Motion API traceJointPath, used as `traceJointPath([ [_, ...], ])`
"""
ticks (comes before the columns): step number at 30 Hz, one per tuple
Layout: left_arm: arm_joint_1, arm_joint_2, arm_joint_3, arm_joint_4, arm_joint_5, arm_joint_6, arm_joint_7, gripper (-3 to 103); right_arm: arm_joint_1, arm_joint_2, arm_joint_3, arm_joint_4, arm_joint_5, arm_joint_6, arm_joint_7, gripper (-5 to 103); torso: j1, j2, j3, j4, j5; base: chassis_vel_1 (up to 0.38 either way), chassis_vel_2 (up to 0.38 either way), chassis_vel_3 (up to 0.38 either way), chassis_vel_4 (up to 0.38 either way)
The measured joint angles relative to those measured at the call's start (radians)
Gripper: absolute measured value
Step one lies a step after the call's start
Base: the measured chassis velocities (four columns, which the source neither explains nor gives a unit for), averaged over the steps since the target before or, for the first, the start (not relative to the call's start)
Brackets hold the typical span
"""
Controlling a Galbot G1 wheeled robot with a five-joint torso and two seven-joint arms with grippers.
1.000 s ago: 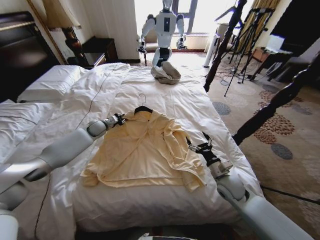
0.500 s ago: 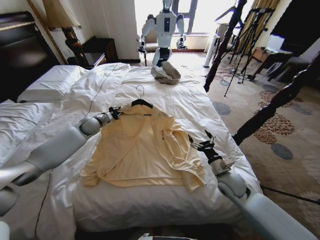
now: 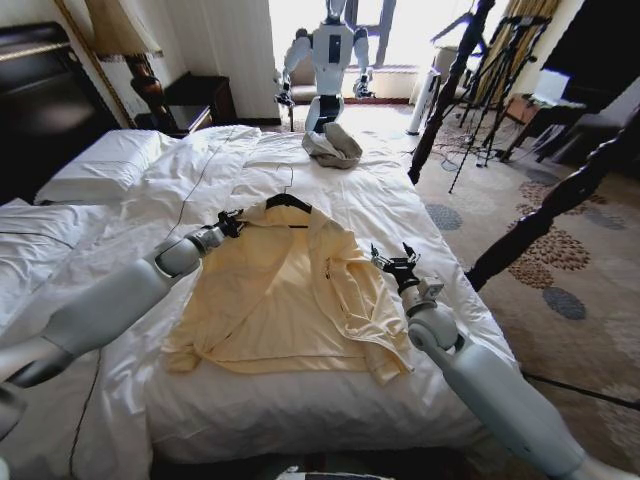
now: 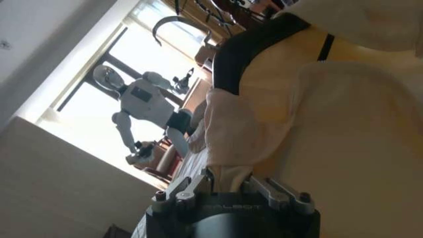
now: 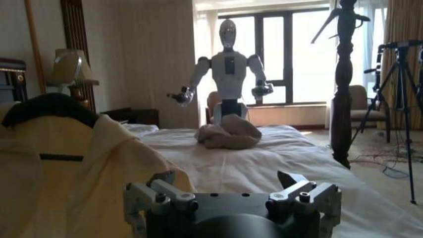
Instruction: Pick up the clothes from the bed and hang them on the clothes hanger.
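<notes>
Right gripper [image 3: 393,265] spread, beside clothes [image 3: 290,290] edge.

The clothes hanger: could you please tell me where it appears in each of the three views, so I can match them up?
Head view: the clothes hanger lies inside the collar of the clothes, at mid-bed.
Left wrist view: the clothes hanger curves above the cream fabric.
Right wrist view: the clothes hanger tops the cream collar.
Shared landmark: the white humanoid robot by the window.
</notes>
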Motion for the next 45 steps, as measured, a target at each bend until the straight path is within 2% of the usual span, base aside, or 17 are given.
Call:
traceJointPath([
  [5,0.005,-0.015,-0.056,-0.012,0.025,0.031,-0.043,19,-0.039,-0.027,0.015,0.025,0.018,0.025,-0.031,100,0.000,0.000,0.000,0.0000,0.0001,0.000,0.000,0.000,0.000],
  [8,0.037,-0.021,-0.147,-0.023,0.037,0.046,-0.075,19,-0.085,-0.081,0.042,0.045,0.051,0.107,-0.177,100,0.000,0.000,0.000,-0.0005,0.0002,0.000,0.000,0.000,0.000],
  [11,0.072,-0.012,-0.202,-0.040,0.037,0.050,-0.082,19,-0.109,-0.113,0.047,0.061,0.072,0.131,-0.220,100,0.000,0.000,0.000,-0.0003,0.0002,0.000,0.000,0.000,0.000],
  [14,0.101,0.003,-0.228,-0.058,0.037,0.049,-0.082,19,-0.112,-0.124,0.048,0.065,0.082,0.129,-0.213,100,0.000,0.000,0.000,0.0001,0.0000,0.000,0.000,0.000,0.000],
  [18,0.167,0.037,-0.285,-0.105,0.036,0.037,-0.083,19,-0.070,-0.120,0.043,0.060,0.089,0.103,-0.157,100,0.000,0.000,0.000,0.0004,0.0001,0.000,0.000,0.000,0.000],
  [22,0.198,0.059,-0.320,-0.134,0.036,0.017,-0.092,19,-0.061,-0.124,0.042,0.060,0.093,0.098,-0.150,100,0.000,0.000,0.000,0.0002,0.0000,0.000,0.000,0.000,0.000],
  [27,0.199,0.093,-0.350,-0.180,0.029,-0.018,-0.113,19,-0.094,-0.146,0.056,0.075,0.099,0.098,-0.145,100,0.000,0.000,0.000,0.0001,-0.0001,0.000,0.000,0.000,0.000],
  [31,0.192,0.111,-0.367,-0.211,0.014,-0.025,-0.118,19,-0.110,-0.160,0.068,0.084,0.112,0.103,-0.145,100,0.000,0.000,0.000,-0.0002,0.0001,0.000,0.000,0.000,0.000],
  [34,0.175,0.145,-0.391,-0.278,-0.021,-0.025,-0.120,19,-0.121,-0.178,0.096,0.106,0.196,0.129,-0.166,100,0.000,0.000,0.000,-0.0001,0.0001,0.000,0.000,0.000,0.000],
  [35,0.175,0.145,-0.391,-0.278,-0.021,-0.025,-0.120,19,-0.121,-0.178,0.096,0.106,0.196,0.129,-0.166,100,0.000,0.000,0.000,-0.0001,0.0001,0.000,0.000,0.000,0.000],
  [38,0.153,0.177,-0.410,-0.338,-0.052,-0.017,-0.124,19,-0.131,-0.190,0.131,0.135,0.297,0.156,-0.191,100,0.000,0.000,0.000,0.0001,0.0002,0.000,0.000,0.000,0.000],
  [39,0.153,0.177,-0.410,-0.338,-0.052,-0.017,-0.124,19,-0.131,-0.190,0.131,0.135,0.297,0.156,-0.191,100,0.000,0.000,0.000,0.0001,0.0002,0.000,0.000,0.000,0.000],
  [40,0.143,0.189,-0.418,-0.361,-0.068,-0.012,-0.126,19,-0.138,-0.198,0.153,0.147,0.332,0.167,-0.214,100,0.000,0.000,0.000,0.0001,0.0002,0.000,0.000,0.000,0.000],
  [42,0.138,0.195,-0.422,-0.371,-0.076,-0.010,-0.128,19,-0.140,-0.202,0.161,0.152,0.343,0.171,-0.224,100,0.000,0.000,0.000,0.0001,0.0001,0.000,0.000,0.000,0.000],
  [45,0.102,0.231,-0.438,-0.412,-0.125,-0.004,-0.138,19,-0.165,-0.234,0.212,0.185,0.391,0.196,-0.297,100,0.000,0.000,0.000,0.0000,0.0002,0.000,0.000,0.000,0.000],
])
